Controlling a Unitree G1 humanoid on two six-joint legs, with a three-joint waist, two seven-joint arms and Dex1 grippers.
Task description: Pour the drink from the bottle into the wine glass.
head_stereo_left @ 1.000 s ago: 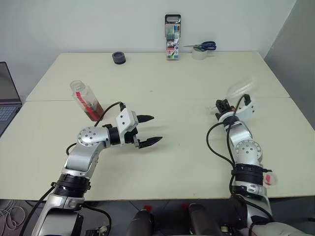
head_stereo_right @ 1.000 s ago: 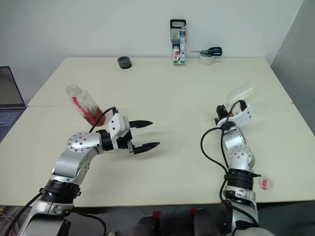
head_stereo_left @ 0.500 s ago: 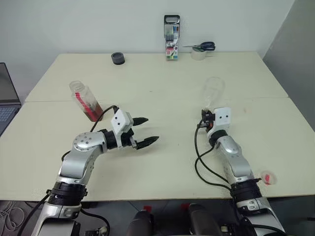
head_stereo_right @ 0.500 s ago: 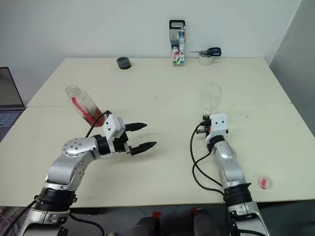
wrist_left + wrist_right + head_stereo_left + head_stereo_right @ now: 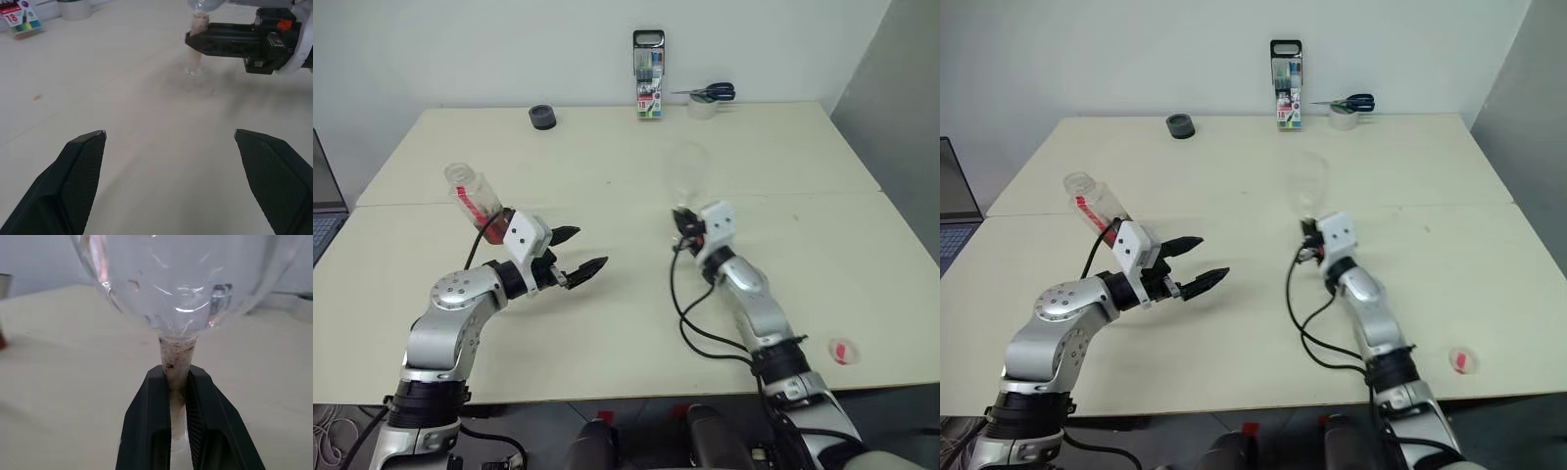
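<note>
While you look down through the head camera, your right gripper (image 5: 1308, 232) is clamped on the stem of the wine glass (image 5: 1302, 182), holding it upright near the middle of the table (image 5: 1410, 176). Your left gripper (image 5: 576, 251) hangs spread wide and empty, just beside the bottle (image 5: 478, 203), which stands upright behind that wrist with the drink (image 5: 499, 217) at its bottom. Its mouth looks uncapped; a small red cap (image 5: 1460, 361) lies well apart near the table's right front edge.

From your left wrist camera, the two black fingers (image 5: 80, 166) stand far apart over bare table, and ahead the other gripper pinches the glass stem (image 5: 194, 39).

From your right wrist camera, the jaws are shut tight on the stem just under the bowl (image 5: 181, 279), which looks empty.

Watch two things. A thin stem in a narrow pinch can swivel, so any jolt may tip the bowl. And the upright bottle stands on the table; a clumsy reach could knock it and spill the drink.
</note>
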